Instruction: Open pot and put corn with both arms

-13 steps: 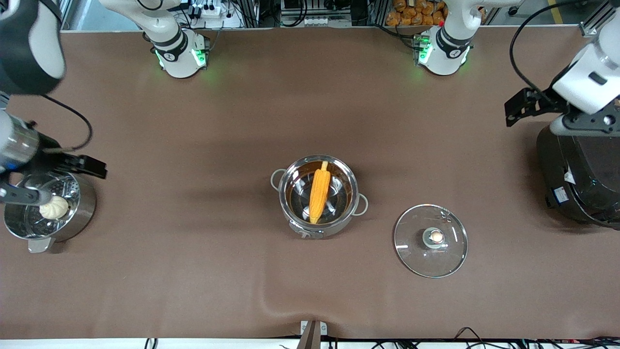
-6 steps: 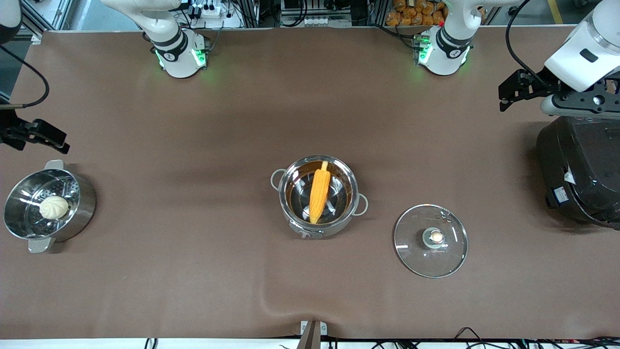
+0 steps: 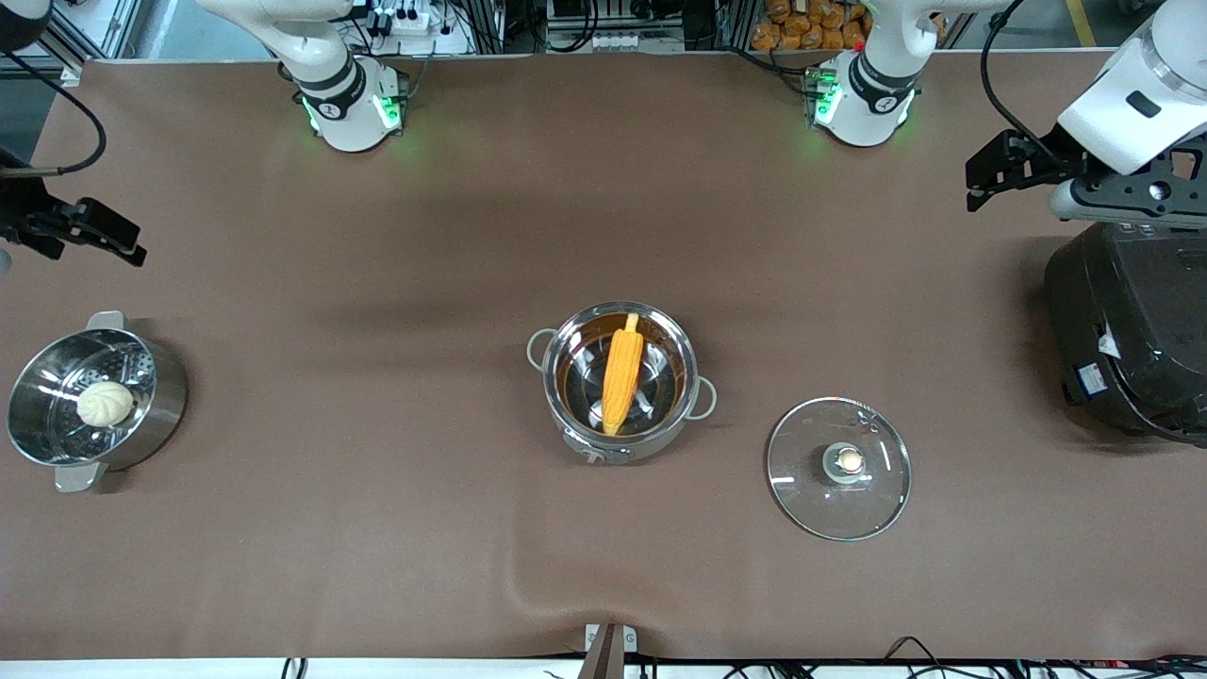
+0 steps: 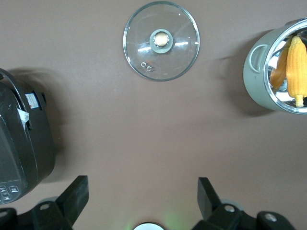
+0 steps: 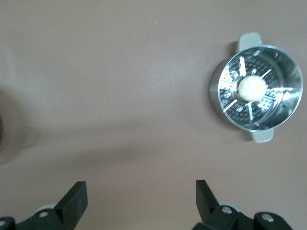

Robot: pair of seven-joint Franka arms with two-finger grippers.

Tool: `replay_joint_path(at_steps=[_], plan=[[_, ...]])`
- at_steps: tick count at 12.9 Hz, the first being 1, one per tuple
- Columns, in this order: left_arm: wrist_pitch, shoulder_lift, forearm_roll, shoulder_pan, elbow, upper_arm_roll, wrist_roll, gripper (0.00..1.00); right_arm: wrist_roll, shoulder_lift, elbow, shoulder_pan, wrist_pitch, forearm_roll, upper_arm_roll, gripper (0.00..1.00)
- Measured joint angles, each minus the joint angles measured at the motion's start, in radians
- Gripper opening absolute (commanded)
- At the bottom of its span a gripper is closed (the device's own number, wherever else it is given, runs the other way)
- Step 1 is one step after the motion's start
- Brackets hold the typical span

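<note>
The steel pot stands open at the table's middle, with the yellow-orange corn lying inside it. Both also show in the left wrist view: pot, corn. Its glass lid with a copper knob lies flat on the table beside the pot, toward the left arm's end, and shows in the left wrist view. My left gripper is open and empty, raised beside the black cooker; its own view shows it. My right gripper is open and empty, raised at the right arm's end; its own view shows it.
A steel pot with a perforated insert holds a white bun at the right arm's end; it shows in the right wrist view. A big black cooker stands at the left arm's end.
My right arm has lifted away from the bun pot toward its base. My left gripper has shifted slightly beside the cooker. The pot, corn and lid have not moved.
</note>
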Motion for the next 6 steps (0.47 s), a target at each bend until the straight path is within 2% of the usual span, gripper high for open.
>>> replay_joint_path(at_steps=[6], plan=[[0.002,0.000,0.000,0.003,0.000,0.000,0.000,1.00,-0.001,-0.001,0.014,-0.019,-0.020,0.018,0.001,1.00]])
